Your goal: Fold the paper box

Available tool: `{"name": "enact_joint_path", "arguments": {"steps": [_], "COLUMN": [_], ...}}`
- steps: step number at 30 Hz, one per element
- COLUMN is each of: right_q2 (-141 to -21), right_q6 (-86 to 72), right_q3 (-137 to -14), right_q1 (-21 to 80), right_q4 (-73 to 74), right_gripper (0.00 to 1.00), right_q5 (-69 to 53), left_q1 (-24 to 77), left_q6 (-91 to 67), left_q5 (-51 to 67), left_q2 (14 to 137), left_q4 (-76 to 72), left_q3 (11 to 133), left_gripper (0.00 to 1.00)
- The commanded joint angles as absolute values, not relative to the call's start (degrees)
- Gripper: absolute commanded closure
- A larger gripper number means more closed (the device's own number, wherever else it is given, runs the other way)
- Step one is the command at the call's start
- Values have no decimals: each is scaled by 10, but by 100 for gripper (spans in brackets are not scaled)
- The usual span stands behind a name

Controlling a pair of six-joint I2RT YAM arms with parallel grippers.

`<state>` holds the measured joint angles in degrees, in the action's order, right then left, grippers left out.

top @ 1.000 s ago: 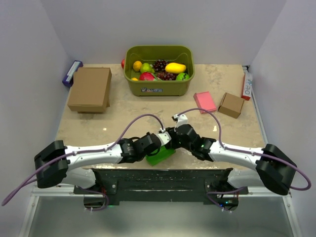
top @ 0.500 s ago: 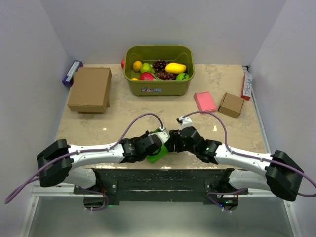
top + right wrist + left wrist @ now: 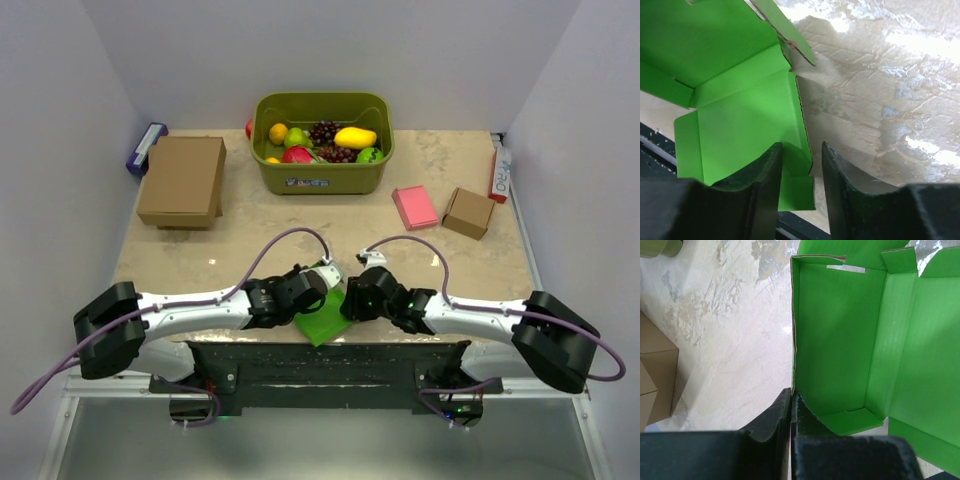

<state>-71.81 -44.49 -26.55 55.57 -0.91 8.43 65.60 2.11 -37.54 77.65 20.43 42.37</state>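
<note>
Fingers of both arms are hidden beneath the wrists from above, where you see the paper box well apart from the fruit basket, on its arm-base side. Your left gripper is clamped tight on the box's upright side wall. Your right gripper stands narrowly parted, a flat panel's edge lying in the gap.

Both low, angled inward, nearly meeting; left claw pinched shut, right claw jaws parted.

No lettering here is clear enough to read.
</note>
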Motion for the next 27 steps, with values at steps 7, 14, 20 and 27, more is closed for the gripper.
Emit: {"name": "enact_joint_path", "arguments": {"steps": [7, 14, 20, 27], "right_q2": [-793, -777, -720, -600], "right_q6": [-472, -468, -434, -376], "right_q3": [-291, -304, -344, -349], "right_q1": [558, 558, 521, 421], "right_q4": [57, 56, 110, 98], "right_gripper": [74, 69, 37, 38], "right_q5": [110, 103, 127, 108], "left_q1": [636, 637, 642, 646], "left_q6": [11, 28, 33, 39], "left_q5": [-347, -322, -314, -316], "left_q2": [743, 747, 749, 750], "left_q4": [176, 173, 171, 168], "left_q3": [430, 428, 425, 422], "left_gripper": [100, 100, 100, 100]}}
